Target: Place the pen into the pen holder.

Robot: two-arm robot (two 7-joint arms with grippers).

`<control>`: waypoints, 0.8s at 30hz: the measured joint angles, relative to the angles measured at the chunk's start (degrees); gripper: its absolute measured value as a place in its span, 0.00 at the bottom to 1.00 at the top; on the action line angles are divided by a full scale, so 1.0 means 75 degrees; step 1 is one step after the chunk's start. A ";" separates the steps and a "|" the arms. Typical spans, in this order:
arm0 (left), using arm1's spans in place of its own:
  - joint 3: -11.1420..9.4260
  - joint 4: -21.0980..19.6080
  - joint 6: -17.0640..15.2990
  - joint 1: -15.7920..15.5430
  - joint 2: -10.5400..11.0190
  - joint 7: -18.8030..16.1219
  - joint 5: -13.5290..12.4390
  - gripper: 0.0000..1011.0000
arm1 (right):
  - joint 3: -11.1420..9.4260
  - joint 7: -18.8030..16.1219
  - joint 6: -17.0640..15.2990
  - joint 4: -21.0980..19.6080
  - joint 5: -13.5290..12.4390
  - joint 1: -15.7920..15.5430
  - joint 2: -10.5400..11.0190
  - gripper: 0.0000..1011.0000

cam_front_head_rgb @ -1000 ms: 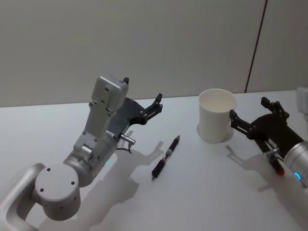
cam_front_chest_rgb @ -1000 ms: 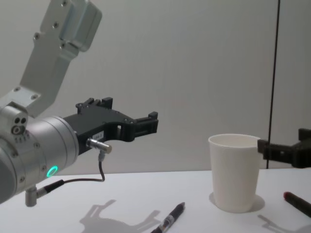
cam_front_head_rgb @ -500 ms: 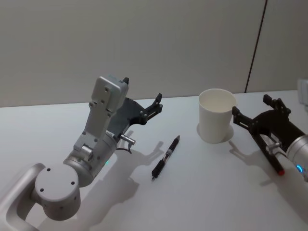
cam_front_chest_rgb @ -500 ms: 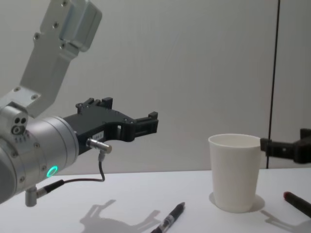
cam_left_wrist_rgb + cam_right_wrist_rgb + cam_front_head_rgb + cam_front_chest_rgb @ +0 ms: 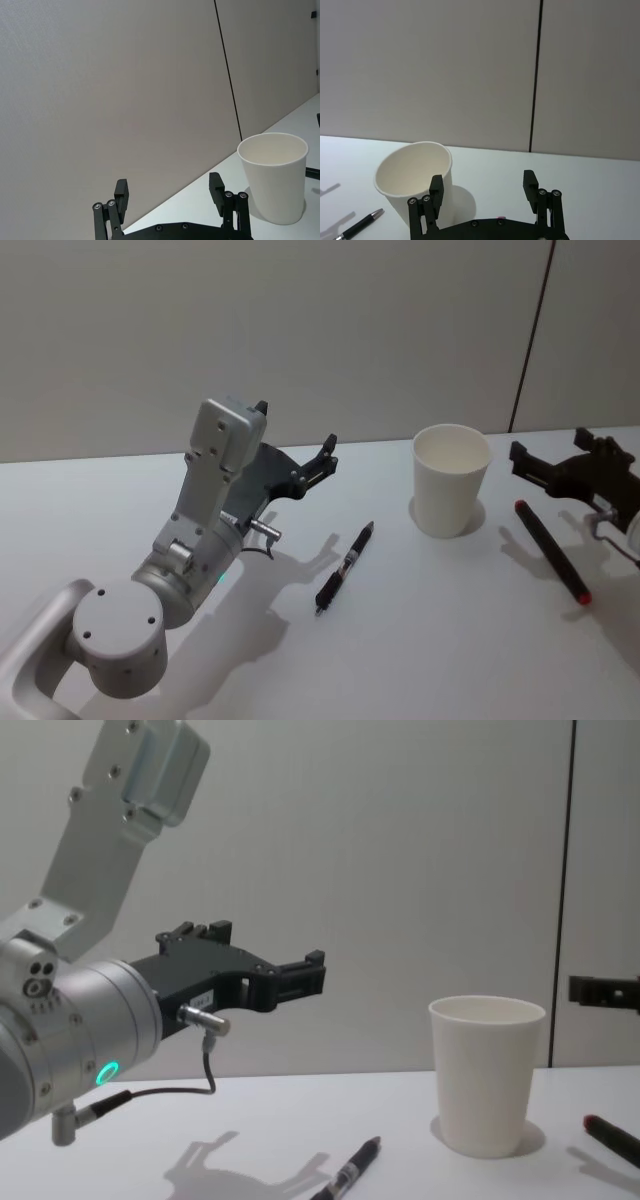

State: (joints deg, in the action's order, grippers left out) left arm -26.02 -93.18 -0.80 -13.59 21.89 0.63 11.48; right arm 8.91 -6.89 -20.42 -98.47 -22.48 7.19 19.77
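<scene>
The pen [image 5: 345, 567] is black with a silver band and lies flat on the white table, between the two arms. To its right the pen holder [image 5: 452, 480], a plain white paper cup, stands upright and empty. My left gripper [image 5: 325, 455] hovers open above the table, left of the pen and pointing toward the cup. The left wrist view has its fingers [image 5: 121, 192] spread, with the cup [image 5: 274, 175] beyond. My right gripper [image 5: 550, 448] is open to the right of the cup, apart from it. The right wrist view shows the cup [image 5: 415, 175] and the pen [image 5: 360, 226].
A second dark pen with red ends [image 5: 552, 552] lies on the table right of the cup, below my right gripper. The chest view shows its red tip [image 5: 610, 1135]. A grey wall with a dark vertical seam [image 5: 530, 335] runs behind the table.
My right gripper has pulled back to the right, away from the cup, uncovering the red-ended pen on the table. The left arm, the black pen and the cup have not moved.
</scene>
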 joint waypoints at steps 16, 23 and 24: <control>0.0000 0.0000 0.0000 0.0000 0.0000 0.0000 0.0000 0.99 | -0.0168 -0.0250 -0.1456 -0.0186 0.0096 0.0194 0.0442 0.99; 0.0000 0.0000 0.0000 0.0000 0.0000 0.0000 0.0000 0.99 | 0.0016 -0.0560 -0.1494 -0.0018 0.0751 0.0280 0.0495 0.99; 0.0000 0.0000 0.0000 0.0000 0.0000 0.0000 0.0000 0.99 | 0.0048 -0.0584 -0.1486 0.0012 0.0815 0.0291 0.0493 0.99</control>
State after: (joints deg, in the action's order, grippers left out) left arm -26.02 -93.18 -0.80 -13.59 21.89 0.63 11.48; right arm 9.27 -11.27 -31.56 -98.38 -16.37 9.37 23.47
